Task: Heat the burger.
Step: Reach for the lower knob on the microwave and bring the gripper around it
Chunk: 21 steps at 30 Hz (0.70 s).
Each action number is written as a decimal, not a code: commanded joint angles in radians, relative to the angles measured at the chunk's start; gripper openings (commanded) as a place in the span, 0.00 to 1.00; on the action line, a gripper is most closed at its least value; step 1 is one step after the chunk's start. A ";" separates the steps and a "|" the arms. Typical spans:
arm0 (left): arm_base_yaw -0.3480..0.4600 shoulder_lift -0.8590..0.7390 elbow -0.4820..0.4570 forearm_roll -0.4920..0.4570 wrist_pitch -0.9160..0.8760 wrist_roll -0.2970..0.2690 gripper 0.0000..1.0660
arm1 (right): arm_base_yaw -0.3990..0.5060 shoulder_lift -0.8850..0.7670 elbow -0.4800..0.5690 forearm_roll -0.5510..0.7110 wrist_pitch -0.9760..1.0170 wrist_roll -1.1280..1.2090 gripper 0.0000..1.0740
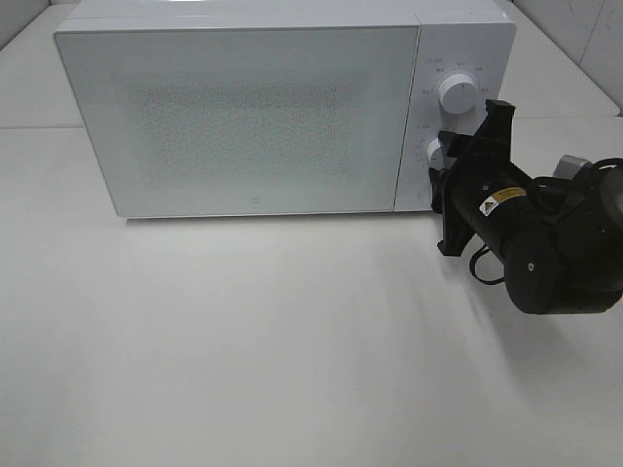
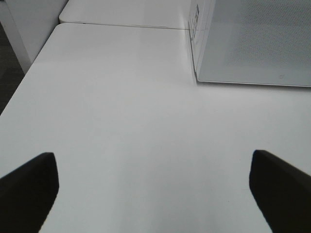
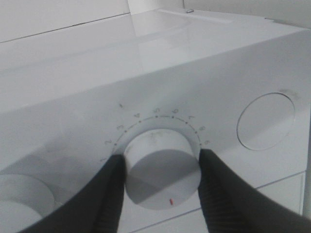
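white table (image 2: 121, 97); left claw (image 2: 153, 160) spread wide; high and right wrist views show right claw (image 3: 161, 160) clamping microwave dial (image 3: 160, 174).

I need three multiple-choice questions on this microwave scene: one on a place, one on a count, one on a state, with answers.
1. The right gripper is: A) at the upper knob B) around the lower knob C) resting on the table
2. Knobs on the control panel, seen from the high camera: A) one B) four C) two
3. The microwave door is: A) closed B) wide open C) taken off
Answers: 1 B, fingers flank that knob; 2 C, one above the other; 3 A, it lies flush.
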 commanded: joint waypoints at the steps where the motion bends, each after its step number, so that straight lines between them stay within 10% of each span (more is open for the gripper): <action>1: -0.005 -0.018 0.003 -0.002 -0.007 -0.008 0.94 | -0.007 -0.006 -0.032 -0.041 -0.102 0.008 0.17; 21: -0.005 -0.018 0.003 -0.002 -0.007 -0.008 0.94 | -0.007 -0.006 -0.032 -0.036 -0.103 0.008 0.22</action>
